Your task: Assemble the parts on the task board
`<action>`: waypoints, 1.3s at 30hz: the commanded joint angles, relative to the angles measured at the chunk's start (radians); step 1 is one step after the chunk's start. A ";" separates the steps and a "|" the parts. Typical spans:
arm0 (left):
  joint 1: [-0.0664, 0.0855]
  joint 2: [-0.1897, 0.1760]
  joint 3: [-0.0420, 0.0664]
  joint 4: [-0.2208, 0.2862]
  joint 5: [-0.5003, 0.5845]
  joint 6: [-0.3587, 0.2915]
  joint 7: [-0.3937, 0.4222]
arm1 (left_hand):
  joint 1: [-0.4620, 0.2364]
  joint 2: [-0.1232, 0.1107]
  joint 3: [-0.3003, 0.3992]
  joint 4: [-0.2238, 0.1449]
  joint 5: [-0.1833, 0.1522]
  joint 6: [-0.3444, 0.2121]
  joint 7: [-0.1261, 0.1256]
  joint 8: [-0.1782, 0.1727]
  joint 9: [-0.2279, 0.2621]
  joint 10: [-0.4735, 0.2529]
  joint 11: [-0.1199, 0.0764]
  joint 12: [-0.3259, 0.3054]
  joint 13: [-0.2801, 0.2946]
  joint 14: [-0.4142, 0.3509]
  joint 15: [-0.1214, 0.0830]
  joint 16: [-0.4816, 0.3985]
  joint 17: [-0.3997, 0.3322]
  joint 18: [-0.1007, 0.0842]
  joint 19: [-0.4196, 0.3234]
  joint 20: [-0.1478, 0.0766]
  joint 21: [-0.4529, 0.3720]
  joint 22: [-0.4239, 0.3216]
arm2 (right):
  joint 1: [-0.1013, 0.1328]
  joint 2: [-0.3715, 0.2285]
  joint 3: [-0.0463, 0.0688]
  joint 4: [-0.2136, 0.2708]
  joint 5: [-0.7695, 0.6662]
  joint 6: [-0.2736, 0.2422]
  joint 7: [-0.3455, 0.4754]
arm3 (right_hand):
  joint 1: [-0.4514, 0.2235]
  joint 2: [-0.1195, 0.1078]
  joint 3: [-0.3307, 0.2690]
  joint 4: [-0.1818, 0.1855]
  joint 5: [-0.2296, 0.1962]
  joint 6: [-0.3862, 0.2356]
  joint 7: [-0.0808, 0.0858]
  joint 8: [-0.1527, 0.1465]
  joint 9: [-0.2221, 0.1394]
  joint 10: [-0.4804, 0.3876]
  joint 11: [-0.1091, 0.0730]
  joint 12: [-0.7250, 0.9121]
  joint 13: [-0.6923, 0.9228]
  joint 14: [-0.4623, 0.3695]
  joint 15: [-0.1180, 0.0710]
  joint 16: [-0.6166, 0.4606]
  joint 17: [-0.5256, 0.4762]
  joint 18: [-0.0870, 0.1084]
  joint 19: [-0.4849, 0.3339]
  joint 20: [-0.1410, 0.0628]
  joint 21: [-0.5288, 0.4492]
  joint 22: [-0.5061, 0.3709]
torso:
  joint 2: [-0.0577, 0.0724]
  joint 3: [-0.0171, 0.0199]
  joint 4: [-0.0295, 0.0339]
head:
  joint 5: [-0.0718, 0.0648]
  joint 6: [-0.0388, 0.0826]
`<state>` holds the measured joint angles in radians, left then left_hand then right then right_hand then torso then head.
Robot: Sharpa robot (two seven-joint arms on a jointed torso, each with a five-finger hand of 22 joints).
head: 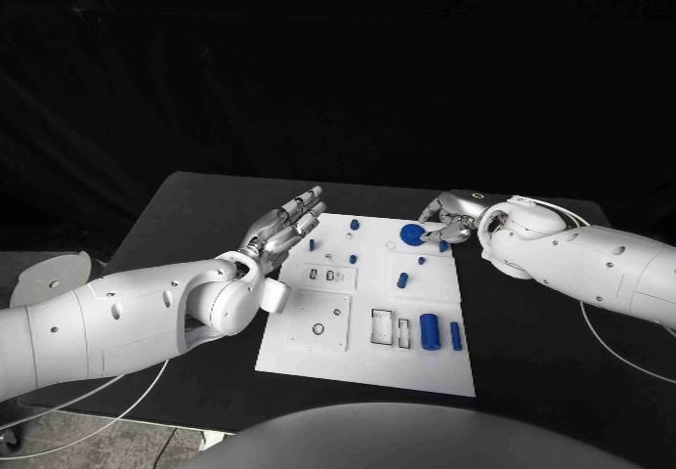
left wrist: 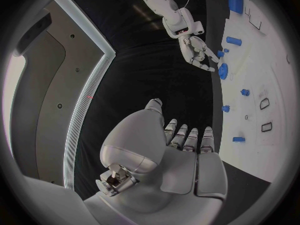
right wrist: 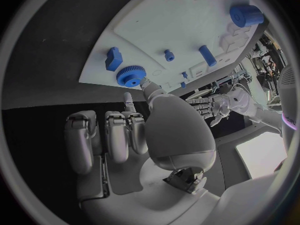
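Here the blue gear (head: 411, 234) lies near the board's (head: 366, 332) far right corner, the right hand's (head: 453, 220) fingertip touching its rim, gripping nothing. The left hand (head: 286, 227) hovers flat and empty, fingers straight, over the board's left edge. Bare table (head: 535, 342) flanks both sides.

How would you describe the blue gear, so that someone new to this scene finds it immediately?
Start at the white task board on the black table, then go to its far edge, beside the right hand. The blue gear lies there, at that hand's fingertips. It is a flat toothed disc, while the other blue parts are small pegs and cylinders.
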<state>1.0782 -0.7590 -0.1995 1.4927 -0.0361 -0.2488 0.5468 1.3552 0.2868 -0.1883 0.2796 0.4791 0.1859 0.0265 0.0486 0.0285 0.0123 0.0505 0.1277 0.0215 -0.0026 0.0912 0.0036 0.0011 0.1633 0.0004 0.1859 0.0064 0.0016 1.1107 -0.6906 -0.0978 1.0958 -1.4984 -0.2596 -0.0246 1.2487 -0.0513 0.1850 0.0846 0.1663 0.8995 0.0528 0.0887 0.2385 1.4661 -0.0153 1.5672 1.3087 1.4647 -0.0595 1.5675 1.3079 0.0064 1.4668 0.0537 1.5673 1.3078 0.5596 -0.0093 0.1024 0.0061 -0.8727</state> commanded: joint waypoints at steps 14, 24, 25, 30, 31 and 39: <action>-0.001 0.000 0.001 -0.001 0.001 0.027 0.003 | 0.010 -0.003 0.007 0.001 0.006 0.001 -0.001 0.004 0.001 0.000 0.012 0.006 0.001 0.003 0.008 -0.004 -0.001 0.003 0.000 0.007 -0.006 -0.002 | -0.003 0.021 0.001 -0.022 0.000 0.024 -0.005 | 0.025 0.021 0.015 -0.035 0.074 -0.079 0.000 -0.021 0.017 0.105 -0.010 0.004 0.262 0.106 -0.015 0.003 0.263 -0.006 0.104 -0.015 0.003 0.263 | -0.001 -0.0002 -0.0004 | 0.003 0.000; -0.001 0.003 0.001 -0.004 0.001 0.034 0.000 | 0.011 -0.004 0.007 0.001 0.006 0.001 -0.001 0.004 0.001 0.000 0.013 0.006 0.001 0.003 0.008 -0.004 -0.001 0.002 0.000 0.007 -0.006 -0.002 | -0.003 0.050 0.001 -0.060 0.010 0.048 -0.009 | -0.032 0.032 0.003 -0.001 0.086 -0.095 0.022 -0.021 0.020 0.105 0.009 0.004 0.262 0.106 0.000 0.003 0.263 -0.006 0.104 -0.003 0.003 0.263 | 0.000 -0.0003 -0.0014 | 0.003 0.000; -0.001 0.003 0.001 -0.004 0.001 0.034 0.000 | 0.011 -0.004 0.007 0.001 0.006 0.001 -0.001 0.004 0.001 0.000 0.013 0.006 0.001 0.003 0.008 -0.004 -0.001 0.002 0.000 0.007 -0.006 -0.002 | -0.004 0.054 0.001 -0.064 0.010 0.049 -0.008 | -0.033 0.032 0.002 0.000 0.085 -0.095 0.023 -0.021 0.020 0.105 0.009 0.004 0.262 0.106 0.001 0.003 0.263 -0.006 0.104 -0.003 0.003 0.263 | 0.000 -0.0002 -0.0015 | 0.004 0.000; -0.001 0.005 0.001 -0.005 0.001 0.037 -0.001 | 0.011 -0.004 0.007 0.001 0.006 0.001 -0.001 0.004 0.001 0.000 0.013 0.006 0.001 0.003 0.008 -0.004 -0.001 0.002 0.000 0.007 -0.006 -0.002 | -0.009 0.071 0.001 -0.083 0.010 0.051 -0.004 | -0.036 0.032 0.001 0.001 0.082 -0.090 0.026 -0.018 0.022 0.105 0.012 0.004 0.262 0.106 0.003 0.003 0.263 -0.006 0.104 -0.001 0.003 0.263 | 0.000 0.0007 0.0007 | 0.003 0.000; -0.001 0.005 0.001 -0.005 0.001 0.038 -0.001 | 0.011 -0.004 0.007 0.001 0.006 0.001 -0.001 0.004 0.001 0.000 0.013 0.006 0.001 0.003 0.008 -0.004 -0.001 0.002 0.000 0.007 -0.006 -0.002 | -0.010 0.074 0.001 -0.086 0.010 0.051 -0.004 | -0.036 0.032 0.001 0.001 0.082 -0.088 0.027 -0.018 0.022 0.105 0.012 0.004 0.262 0.106 0.003 0.003 0.263 -0.006 0.104 0.000 0.003 0.263 | 0.001 0.0010 0.0010 | 0.005 0.000; -0.001 0.005 0.001 -0.004 0.001 0.041 -0.003 | 0.011 -0.004 0.008 0.000 0.006 0.000 -0.002 0.004 0.001 0.000 0.015 0.007 0.001 0.003 0.009 -0.004 -0.001 0.002 0.000 0.008 -0.006 -0.002 | -0.020 0.105 0.001 -0.127 0.010 0.054 0.005 | -0.035 0.036 0.004 0.000 0.090 -0.078 0.033 -0.014 0.026 0.105 0.017 0.004 0.262 0.106 0.007 0.003 0.263 -0.006 0.104 0.003 0.003 0.263 | 0.001 0.0004 0.0005 | 0.007 0.000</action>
<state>1.0771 -0.7560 -0.1994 1.4869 -0.0353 -0.2303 0.5387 1.3592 0.2828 -0.1883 0.2796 0.4790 0.1859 0.0265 0.0485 0.0284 0.0122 0.0577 0.1277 0.0212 0.0010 0.0949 0.0036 0.0015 0.1632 0.0004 0.1858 0.0064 0.0009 1.0916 -0.5876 -0.0969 0.9728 -1.4878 -0.2243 -0.0261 1.2198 -0.0172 0.1868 0.0804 0.2531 0.8180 0.0843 0.0731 0.2638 1.4649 -0.0051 1.5671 1.3081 1.4644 -0.0590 1.5675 1.3074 0.0066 1.4645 0.0521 1.5665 1.3074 0.5601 -0.0084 0.1029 0.0128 -0.8727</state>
